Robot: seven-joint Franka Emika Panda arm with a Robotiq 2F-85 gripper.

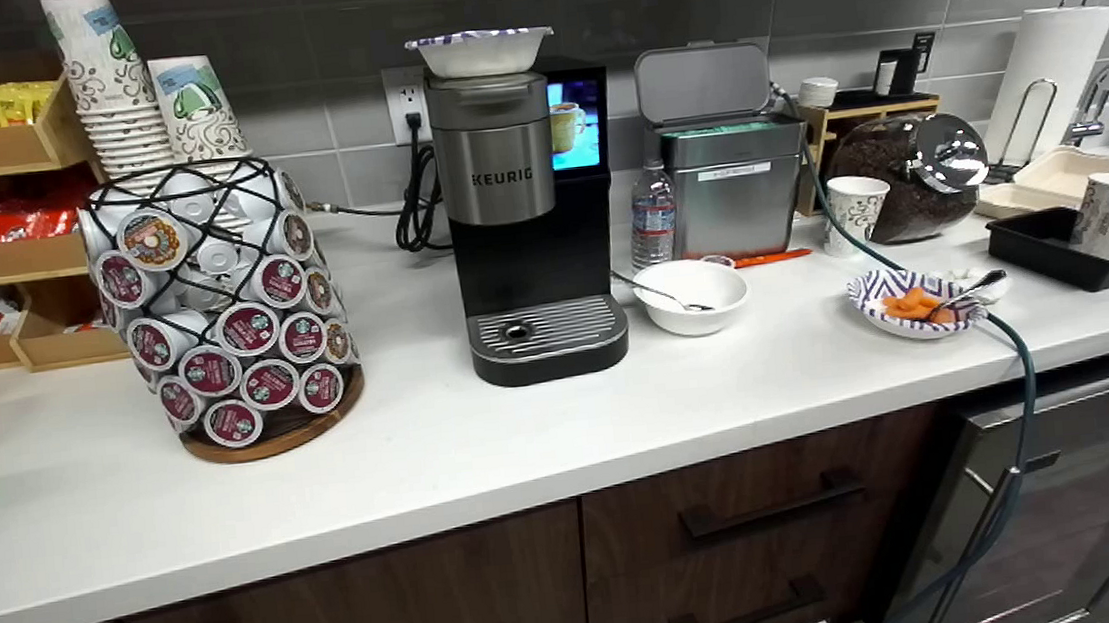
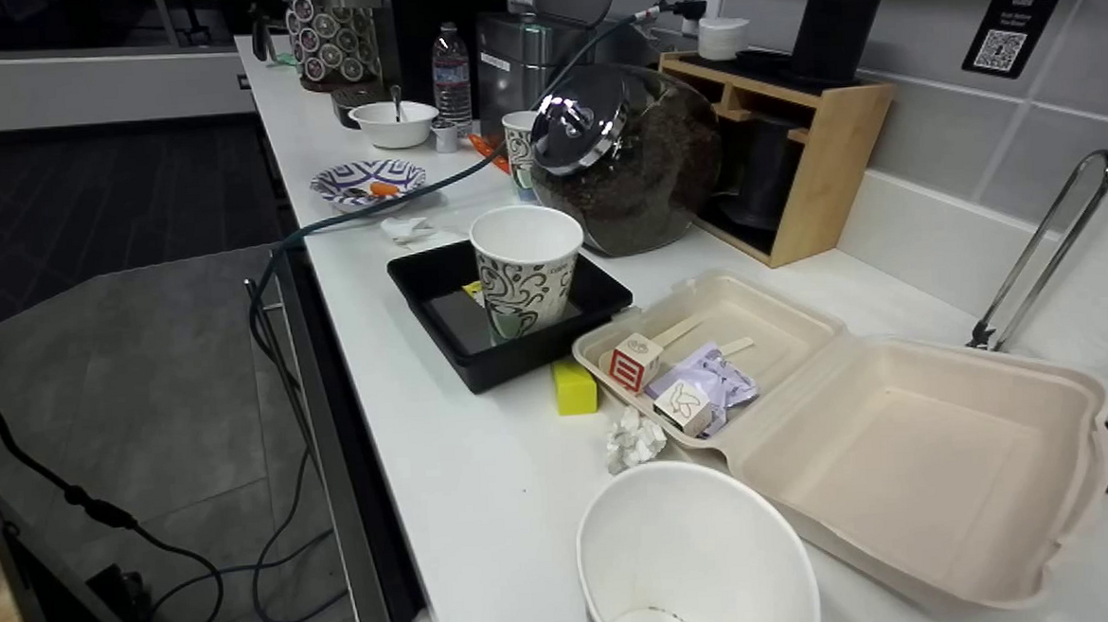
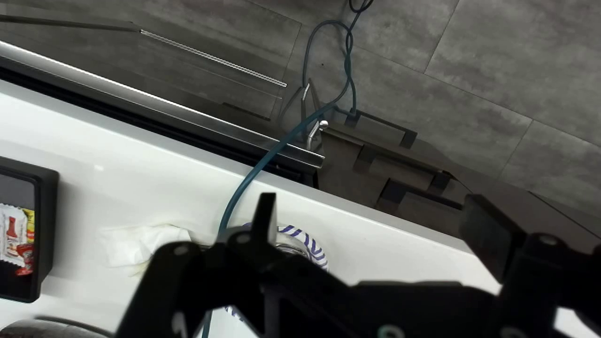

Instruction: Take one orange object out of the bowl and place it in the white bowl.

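Lighting: bright and even over the white worktop (image 1: 526,444), in all three views; direction unclear. Cabinet fronts (image 1: 390,607) dark; floor (image 2: 170,397) dim grey.
Shadows: soft-edged; one beside the black tray (image 3: 47,234), wrist view.
Glare: highlights on the chrome jar lid (image 1: 945,153), in both exterior views; bright line along the steel trim (image 3: 162,105), wrist view.
Self-lit: blue display (image 1: 576,124) of the Keurig coffee machine (image 1: 502,170), in an exterior view.
Focus: exterior views largely sharp, small lettering soft; end effector (image 3: 373,211), wrist view, near-black, its outlines blurred.
Distortion: stacked paper cups (image 1: 103,65) and paper towel roll (image 1: 1059,56) lean outward near opposite frame edges, in an exterior view.
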